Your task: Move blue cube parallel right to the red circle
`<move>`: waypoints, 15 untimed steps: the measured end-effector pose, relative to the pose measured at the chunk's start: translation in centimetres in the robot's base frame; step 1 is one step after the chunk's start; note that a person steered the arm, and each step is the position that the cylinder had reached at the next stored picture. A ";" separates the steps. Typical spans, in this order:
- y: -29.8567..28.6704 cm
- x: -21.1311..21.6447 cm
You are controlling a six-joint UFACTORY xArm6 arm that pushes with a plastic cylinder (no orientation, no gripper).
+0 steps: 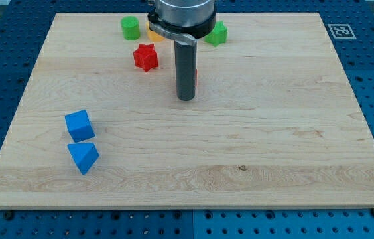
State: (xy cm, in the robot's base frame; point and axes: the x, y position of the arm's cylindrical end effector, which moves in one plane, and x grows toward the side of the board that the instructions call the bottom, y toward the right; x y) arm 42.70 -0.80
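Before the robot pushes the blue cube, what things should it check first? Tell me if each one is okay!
1. Blue cube in plain sight, near the view's left: ok.
2. My tip touching the blue cube: not ok, it is far off toward the view's right.
3. Red circle seen clearly: cannot tell, only a red sliver peeks out behind the rod.
4. Blue cube apart from the blue wedge-shaped block: not ok, they sit very close, maybe touching.
5. Board bare right of the rod for the cube: ok.
6. Red star off the straight path: ok, it lies nearer the view's top.

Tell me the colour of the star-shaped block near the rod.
Red star-shaped block, clearest in the camera view.
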 end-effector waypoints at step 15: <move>-7.1 6.0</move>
State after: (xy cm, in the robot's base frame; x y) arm 48.65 -7.94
